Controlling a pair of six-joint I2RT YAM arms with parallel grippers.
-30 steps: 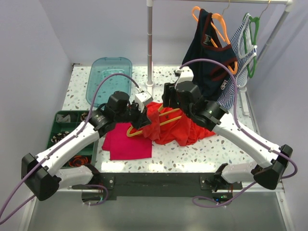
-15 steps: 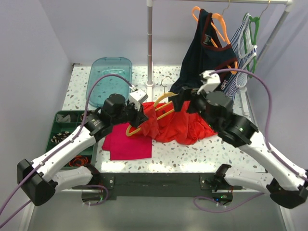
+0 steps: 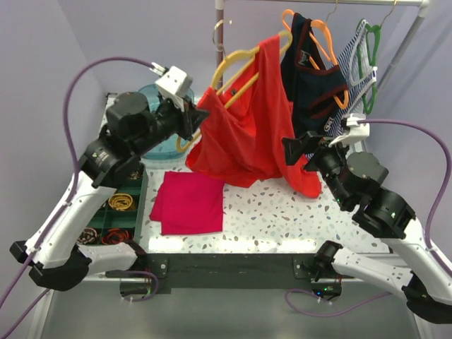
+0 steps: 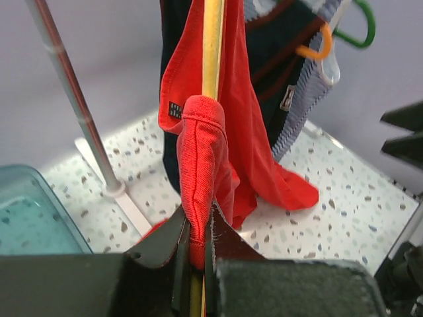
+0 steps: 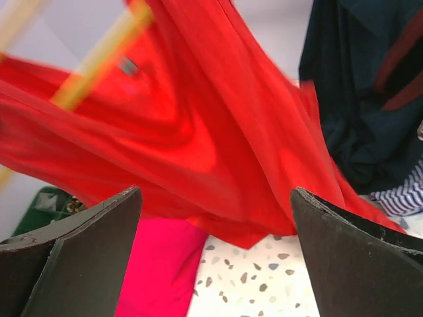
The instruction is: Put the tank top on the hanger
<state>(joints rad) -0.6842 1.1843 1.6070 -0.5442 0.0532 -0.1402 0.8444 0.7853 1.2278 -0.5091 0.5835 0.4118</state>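
The left gripper [image 3: 199, 116] is held high above the table [image 3: 282, 212], its 2 fingers closed tight on the lower end of the hanger [image 3: 232, 59] together with a fold of the tank top [image 3: 247, 120]. The left wrist view shows that red fold [image 4: 205, 158] pinched in the narrow gap, with the yellow bar [image 4: 213, 46] running straight up from it. The hanger is tilted, its metal hook close to the rack pole [image 3: 219, 18]. The tank top drapes from it in the air, in front of the navy top [image 3: 314, 78], and trails down toward the right gripper [image 3: 295, 150]. That gripper [image 5: 215, 191] is spread wide and holds nothing. A pink cloth [image 3: 187, 201] lies flat on the table below.
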